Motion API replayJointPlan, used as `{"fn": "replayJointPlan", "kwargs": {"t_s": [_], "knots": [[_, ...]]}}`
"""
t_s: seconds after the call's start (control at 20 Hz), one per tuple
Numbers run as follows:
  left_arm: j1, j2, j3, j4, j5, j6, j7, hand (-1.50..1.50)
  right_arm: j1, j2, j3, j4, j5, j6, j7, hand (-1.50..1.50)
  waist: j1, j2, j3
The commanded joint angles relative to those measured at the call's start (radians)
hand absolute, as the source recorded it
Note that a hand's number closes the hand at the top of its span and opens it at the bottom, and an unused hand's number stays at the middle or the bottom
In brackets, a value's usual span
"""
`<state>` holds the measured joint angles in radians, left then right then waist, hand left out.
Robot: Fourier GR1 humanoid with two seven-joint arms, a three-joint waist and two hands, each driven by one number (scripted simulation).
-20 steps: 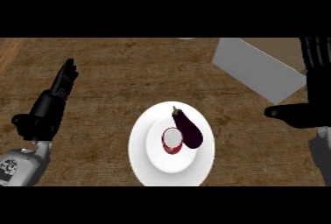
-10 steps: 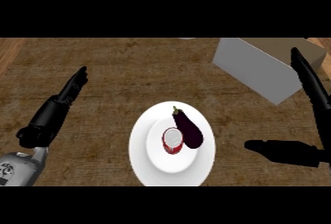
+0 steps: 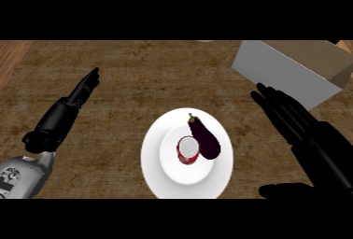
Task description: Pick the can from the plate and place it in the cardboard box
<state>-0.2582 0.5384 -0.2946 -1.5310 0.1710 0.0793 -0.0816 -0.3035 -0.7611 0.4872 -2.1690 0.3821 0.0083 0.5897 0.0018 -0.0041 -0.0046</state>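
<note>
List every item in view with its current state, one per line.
can: standing on the plate, not held
eggplant: lying on the plate, against the can's right side
plate: flat on the counter
cardboard box: at the far right, nothing seen inside
left hand: open, holding nothing
right hand: open, right of the plate, holding nothing

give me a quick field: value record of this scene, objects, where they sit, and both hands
surface: wooden counter
plate: white, centre of the view
can: red, on the plate, light top showing
eggplant: dark purple, on the plate, against the can's right side
cardboard box: upper right, apart from the plate
left hand: open, fingers straight, left of the plate
right hand: open, right of the plate, holds nothing
</note>
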Motion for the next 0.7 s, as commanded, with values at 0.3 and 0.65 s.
{"fn": "replayJointPlan", "kwargs": {"t_s": [0.3,0.65], "knots": [[-0.042,-0.04,-0.009,0.012,-0.022,-0.012,0.032,0.0,-0.328,0.193,0.269,0.026,-0.018,0.391,0.528,-1.5,0.019,0.002,0.0],[-0.011,-0.042,0.018,0.069,-0.023,-0.037,-0.036,0.0,-0.44,0.458,0.374,0.194,-0.04,0.423,0.748,-1.5,0.006,-0.001,0.0]]}}
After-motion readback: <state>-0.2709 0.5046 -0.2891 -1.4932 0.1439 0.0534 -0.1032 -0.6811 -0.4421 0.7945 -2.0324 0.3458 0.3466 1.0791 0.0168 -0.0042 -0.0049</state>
